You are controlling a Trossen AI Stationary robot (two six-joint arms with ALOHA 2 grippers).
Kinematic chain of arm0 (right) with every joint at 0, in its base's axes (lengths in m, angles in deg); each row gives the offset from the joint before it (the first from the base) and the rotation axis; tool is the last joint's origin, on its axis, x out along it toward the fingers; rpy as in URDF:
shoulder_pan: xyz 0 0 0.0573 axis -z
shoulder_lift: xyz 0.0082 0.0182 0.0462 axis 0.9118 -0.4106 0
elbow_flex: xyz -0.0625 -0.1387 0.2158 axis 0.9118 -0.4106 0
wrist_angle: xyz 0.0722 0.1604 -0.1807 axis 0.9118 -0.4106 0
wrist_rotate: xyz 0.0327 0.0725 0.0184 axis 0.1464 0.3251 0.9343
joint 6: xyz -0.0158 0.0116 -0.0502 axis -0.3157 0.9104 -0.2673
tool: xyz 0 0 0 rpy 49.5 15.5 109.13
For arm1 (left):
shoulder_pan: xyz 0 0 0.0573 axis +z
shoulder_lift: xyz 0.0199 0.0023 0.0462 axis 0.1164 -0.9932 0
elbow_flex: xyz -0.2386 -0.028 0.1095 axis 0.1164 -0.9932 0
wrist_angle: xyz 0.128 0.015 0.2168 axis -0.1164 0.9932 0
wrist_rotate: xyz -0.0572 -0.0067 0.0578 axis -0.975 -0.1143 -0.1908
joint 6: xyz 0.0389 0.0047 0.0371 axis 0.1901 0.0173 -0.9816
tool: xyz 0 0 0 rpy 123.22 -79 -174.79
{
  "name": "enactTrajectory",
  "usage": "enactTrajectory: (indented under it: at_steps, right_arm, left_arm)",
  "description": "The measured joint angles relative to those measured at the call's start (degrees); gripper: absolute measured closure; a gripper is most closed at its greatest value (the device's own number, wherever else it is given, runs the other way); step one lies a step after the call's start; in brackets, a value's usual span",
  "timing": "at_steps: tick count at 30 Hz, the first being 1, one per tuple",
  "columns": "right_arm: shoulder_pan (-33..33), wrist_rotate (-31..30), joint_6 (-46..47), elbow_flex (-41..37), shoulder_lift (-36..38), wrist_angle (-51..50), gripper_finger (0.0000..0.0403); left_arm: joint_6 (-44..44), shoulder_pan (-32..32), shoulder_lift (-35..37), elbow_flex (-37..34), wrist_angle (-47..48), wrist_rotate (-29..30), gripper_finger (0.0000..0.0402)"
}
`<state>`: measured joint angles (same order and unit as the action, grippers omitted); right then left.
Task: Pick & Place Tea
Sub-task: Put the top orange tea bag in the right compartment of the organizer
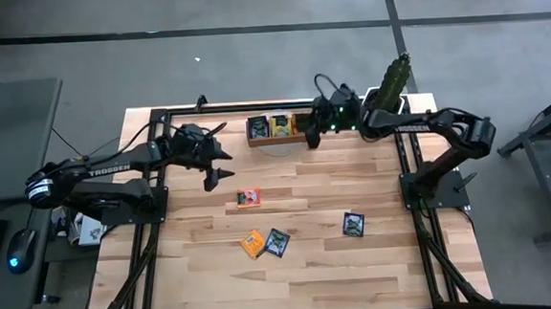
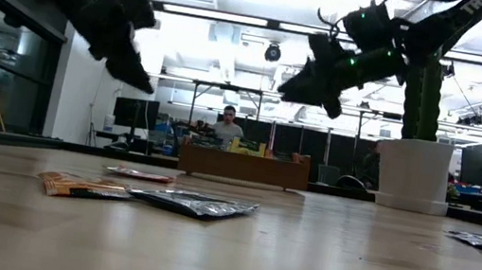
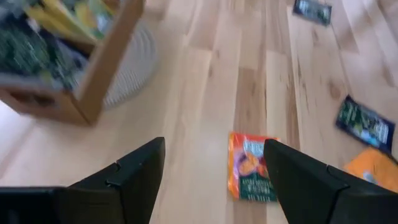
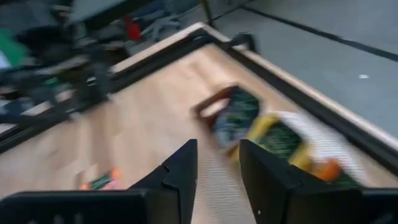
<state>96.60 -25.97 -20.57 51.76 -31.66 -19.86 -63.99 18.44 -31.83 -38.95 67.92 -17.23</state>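
Note:
Several tea sachets lie flat on the wooden table: an orange one [image 1: 248, 198], an orange one [image 1: 253, 243] beside a dark one [image 1: 278, 242], and a dark one [image 1: 354, 224]. More sachets stand in the brown tray [image 1: 272, 128] at the far edge. My left gripper [image 1: 221, 167] hovers open above the table, between the tray and the first orange sachet [image 3: 252, 167], which shows beyond its fingers. My right gripper [image 1: 313, 133] hangs in the air by the tray's right end [image 4: 208, 106], its fingers a narrow gap apart with nothing between them.
A white pot [image 2: 412, 175] with a cactus [image 1: 393, 85] stands at the table's far right corner. A pale round mat [image 3: 134, 65] lies under the tray. Black frame rails [image 1: 411, 180] run along both table sides. A person [image 2: 228, 128] sits in the room behind.

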Motion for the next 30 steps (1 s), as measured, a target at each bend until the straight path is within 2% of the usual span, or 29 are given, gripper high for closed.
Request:
enactTrajectory:
  at_steps: [5,10,16,23,30]
  right_arm:
    - [-8.5,-2.3,1.7,0.7,0.0,-0.1,0.0313]
    - [-16.0,-8.2,2.3,1.9,-0.2,-0.1,0.0334]
    - [-21.1,-9.4,2.1,4.2,-4.3,-0.3,0.0396]
    - [-25.3,-8.5,3.2,11.4,-15.2,-2.6,0.0401]
    - [-26.6,-6.0,1.5,22.1,-26.3,-10.4,0.0402]
  left_arm:
    - [3.6,0.0,0.4,-5.1,-3.7,-2.8,0.0131]
    - [9.2,-2.5,1.6,-9.8,-9.7,-4.3,0.0131]
    - [14.2,-10.4,2.3,-12.4,-10.6,0.5,0.0131]
    - [23.8,-19.7,2.0,-13.8,-10.8,8.3,0.0131]
    - [44.0,-23.4,2.1,-13.9,-10.4,14.6,0.0131]
